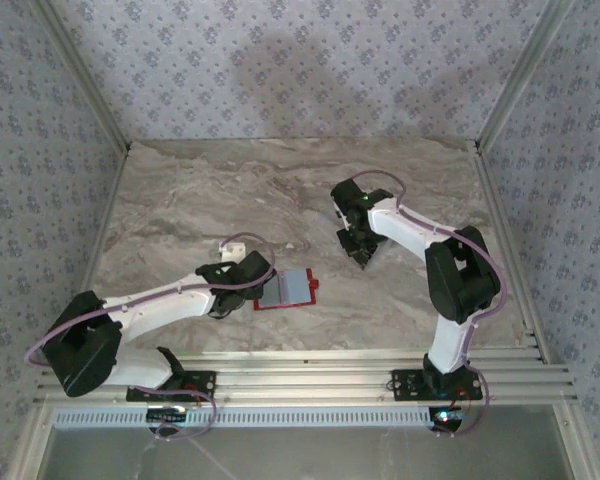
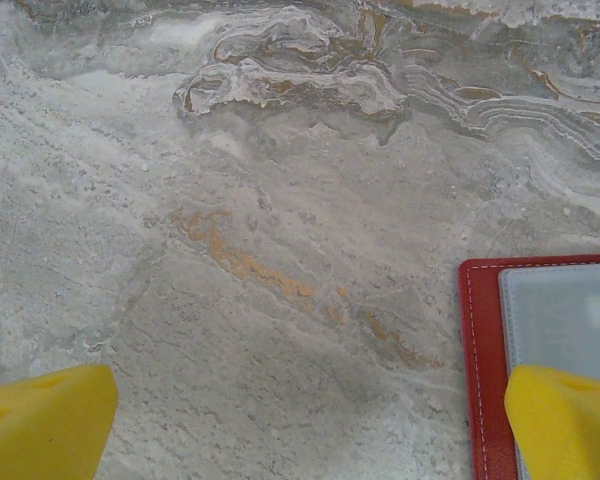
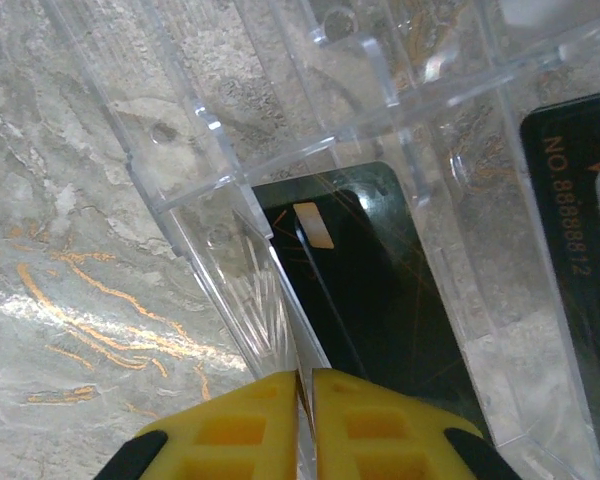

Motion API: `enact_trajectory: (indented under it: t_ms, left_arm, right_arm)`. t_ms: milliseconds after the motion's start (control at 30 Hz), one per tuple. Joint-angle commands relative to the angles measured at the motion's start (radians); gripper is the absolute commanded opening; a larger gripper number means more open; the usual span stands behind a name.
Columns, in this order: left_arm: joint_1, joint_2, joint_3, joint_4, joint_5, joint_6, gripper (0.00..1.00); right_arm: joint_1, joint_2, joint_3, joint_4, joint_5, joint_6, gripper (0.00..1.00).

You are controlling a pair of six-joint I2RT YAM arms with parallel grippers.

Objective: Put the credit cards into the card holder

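My left arm (image 1: 170, 300) and right arm (image 1: 405, 228) are white tubes with bulky black joints, and a pale lilac cable (image 1: 40, 345) loops behind each tool. My left tool (image 2: 305, 430) has smooth yellow fingers (image 2: 40, 425). My right tool (image 3: 305, 400) has yellow ones with rectangular recesses and black edges.

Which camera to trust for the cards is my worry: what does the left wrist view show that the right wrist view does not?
Left wrist, not right wrist: the red card holder with a clear plastic pocket on it, behind one fingertip of the wide-open left tool. Right wrist, not left wrist: a clear plastic tray, a black card and a second, numbered black card seen through it, and the right tool shut on a thin edge. Both: the marbled table and yellow fingertips.
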State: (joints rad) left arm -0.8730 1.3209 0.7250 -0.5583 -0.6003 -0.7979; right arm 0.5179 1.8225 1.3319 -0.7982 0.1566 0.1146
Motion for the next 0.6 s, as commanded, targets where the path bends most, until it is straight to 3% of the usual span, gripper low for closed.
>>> enact_trajectory:
  t_ms: [0, 167, 567]
  left_arm:
    - [-0.007, -0.014, 0.028, -0.026, -0.028, 0.0, 1.0]
    - [-0.006, -0.018, 0.031, -0.031, -0.03, 0.0, 1.0]
    - [0.007, -0.076, -0.004, -0.037, -0.002, 0.016, 1.0]
  right_arm:
    - [0.005, 0.005, 0.005, -0.041, -0.016, -0.013, 0.1]
    - [0.006, -0.022, 0.047, -0.067, -0.038, -0.02, 0.0]
    - [0.068, -0.151, 0.167, -0.128, -0.05, -0.004, 0.0]
